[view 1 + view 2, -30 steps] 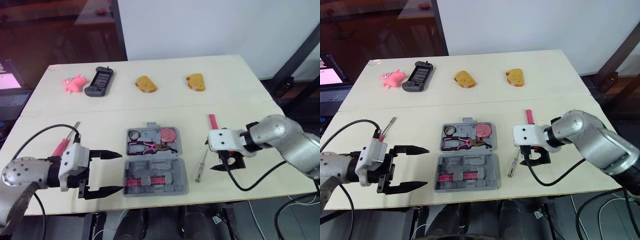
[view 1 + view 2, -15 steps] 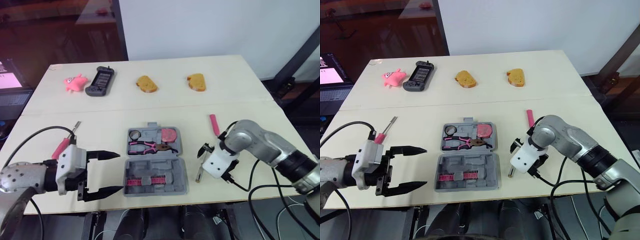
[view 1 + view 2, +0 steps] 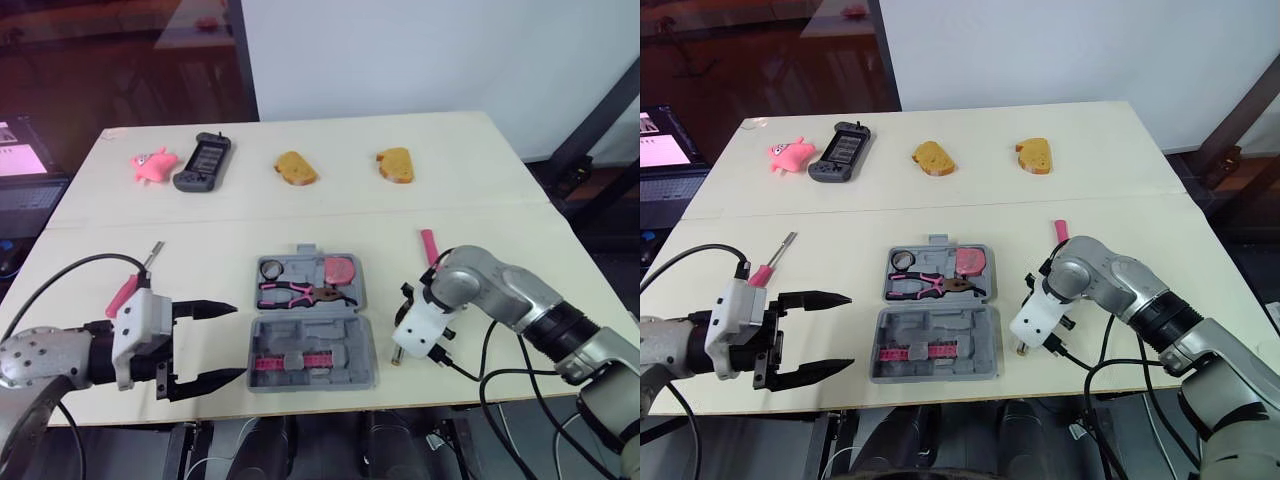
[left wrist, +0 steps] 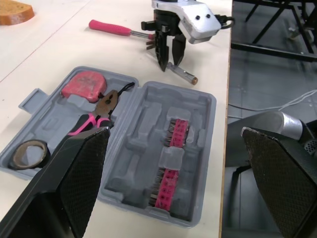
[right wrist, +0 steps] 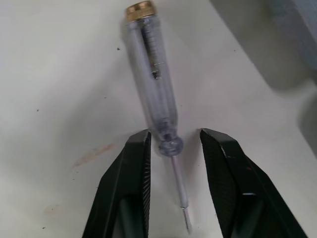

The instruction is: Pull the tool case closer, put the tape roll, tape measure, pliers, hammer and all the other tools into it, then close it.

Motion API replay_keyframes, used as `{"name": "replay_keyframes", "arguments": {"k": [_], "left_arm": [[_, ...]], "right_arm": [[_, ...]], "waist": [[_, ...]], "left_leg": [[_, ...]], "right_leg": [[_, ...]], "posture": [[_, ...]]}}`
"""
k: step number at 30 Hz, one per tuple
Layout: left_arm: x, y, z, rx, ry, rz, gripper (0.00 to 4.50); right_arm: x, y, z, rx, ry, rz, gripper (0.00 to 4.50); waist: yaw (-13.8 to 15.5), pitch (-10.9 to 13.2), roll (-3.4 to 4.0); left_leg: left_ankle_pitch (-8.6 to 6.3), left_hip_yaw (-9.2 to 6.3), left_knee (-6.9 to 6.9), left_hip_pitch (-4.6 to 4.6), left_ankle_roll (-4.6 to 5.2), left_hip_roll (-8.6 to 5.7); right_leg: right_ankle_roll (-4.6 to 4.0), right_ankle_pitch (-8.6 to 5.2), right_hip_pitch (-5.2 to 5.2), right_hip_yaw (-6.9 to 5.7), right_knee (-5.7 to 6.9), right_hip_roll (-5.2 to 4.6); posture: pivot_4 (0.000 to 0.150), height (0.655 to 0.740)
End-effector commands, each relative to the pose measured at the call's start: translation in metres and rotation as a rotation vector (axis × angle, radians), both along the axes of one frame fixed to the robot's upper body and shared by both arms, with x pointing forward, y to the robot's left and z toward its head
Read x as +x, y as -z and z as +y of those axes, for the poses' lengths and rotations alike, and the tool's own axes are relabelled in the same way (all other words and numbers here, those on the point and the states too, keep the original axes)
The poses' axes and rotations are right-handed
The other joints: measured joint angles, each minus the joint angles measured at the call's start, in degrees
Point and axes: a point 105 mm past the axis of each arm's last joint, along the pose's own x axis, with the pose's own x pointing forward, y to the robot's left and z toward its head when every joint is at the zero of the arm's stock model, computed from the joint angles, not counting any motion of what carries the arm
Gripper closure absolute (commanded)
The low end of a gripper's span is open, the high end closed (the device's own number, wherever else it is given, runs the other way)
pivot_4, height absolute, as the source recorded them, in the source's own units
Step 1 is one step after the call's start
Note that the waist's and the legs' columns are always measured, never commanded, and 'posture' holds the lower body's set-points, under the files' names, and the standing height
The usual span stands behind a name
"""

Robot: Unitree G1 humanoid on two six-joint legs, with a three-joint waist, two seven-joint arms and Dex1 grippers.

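So, now going after the clear-handled screwdriver (image 5: 151, 89), lying flat on the table just right of the open tool case (image 3: 312, 320), near the front edge. Straddling its neck with the right gripper (image 5: 173, 148), fingers spread to either side and not pinching anything yet. Pointing down close to the table now, after hanging higher above that spot a second ago, so probably lining up a grab rather than just passing over. Already keeping the tape roll (image 3: 269, 268), pliers (image 3: 295, 294) and tape measure (image 3: 340, 270) in the case's far half. Hovering off the case's left side with the left gripper (image 3: 238, 341), spread wide and gripping nothing, same as before. Still waiting outside the case: a pink-handled tool (image 3: 428, 244) just behind the right gripper and a pink-handled screwdriver (image 3: 125, 290) by the left arm. Guessing next: closing on that neck, lifting, dropping it into a free slot.
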Motion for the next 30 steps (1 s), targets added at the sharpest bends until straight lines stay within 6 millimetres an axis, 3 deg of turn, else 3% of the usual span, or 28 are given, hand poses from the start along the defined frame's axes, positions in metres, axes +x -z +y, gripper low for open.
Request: {"name": "replay_keyframes", "arguments": {"k": [1, 5, 9, 13, 23, 26, 30], "left_arm": [[-0.002, -0.006, -0.004, -0.003, 0.016, -0.031, 0.00], [-0.001, -0.006, -0.003, 0.001, 0.012, -0.034, 0.00], [-0.001, -0.006, -0.002, 0.003, 0.010, -0.036, 0.00], [0.001, -0.006, -0.002, 0.006, 0.011, -0.036, 0.00], [0.010, -0.003, -0.004, 0.002, 0.037, -0.040, 0.00], [0.013, -0.002, -0.004, 0.002, 0.047, -0.041, 0.00], [0.015, -0.001, -0.005, 0.004, 0.062, -0.040, 0.00]], "right_arm": [[0.001, 0.001, -0.001, -0.011, -0.001, -0.005, 2.91], [0.002, 0.005, 0.000, -0.017, 0.005, 0.002, 2.91], [-0.001, 0.006, 0.002, -0.021, -0.008, 0.006, 4.50], [-0.001, -0.002, 0.004, -0.012, -0.024, -0.019, 4.50], [-0.010, -0.070, 0.019, 0.096, -0.026, -0.095, 4.50], [-0.016, -0.089, 0.017, 0.240, 0.262, -0.034, 4.50], [-0.039, -0.094, -0.003, 0.303, 0.690, 0.097, 4.50]], "waist": [[0.0, 0.0, -0.01], [0.0, 0.0, -0.05], [-0.1, -0.1, -0.11], [-0.1, -0.1, -0.11], [0.0, 0.0, -0.08], [0.2, 0.0, -0.08], [0.6, 0.0, -0.07]], "left_leg": [[0.00, 0.00, 0.00, 0.01, 0.00, 0.00], [0.00, 0.00, 0.00, 0.06, 0.00, 0.00], [0.00, 0.00, 0.00, 0.24, 0.00, 0.00], [-0.01, 0.01, -0.03, 0.39, -0.01, 0.02], [-0.01, 0.02, 0.00, 0.39, -0.01, 0.01], [-0.01, 0.00, 0.00, 0.36, -0.01, 0.01], [-0.01, -0.07, 0.05, 0.24, -0.01, -0.02]], "right_leg": [[0.00, 0.00, 0.01, 0.00, 0.01, 0.00], [0.00, 0.00, 0.06, 0.00, 0.02, 0.00], [-0.06, -0.04, 0.23, 0.00, 0.03, 0.02], [-0.18, -0.11, 0.32, 0.01, 0.09, 0.01], [-0.12, -0.13, 0.24, 0.07, 0.29, -0.03], [-0.12, -0.14, 0.22, 0.08, 0.32, -0.04], [-0.13, -0.14, 0.12, 0.07, 0.38, -0.07]], "posture": [[0.150, 0.7400], [0.150, 0.7400], [0.150, 0.7400], [0.150, 0.7400], [0.150, 0.7400], [0.150, 0.7400], [0.150, 0.7400]]}}
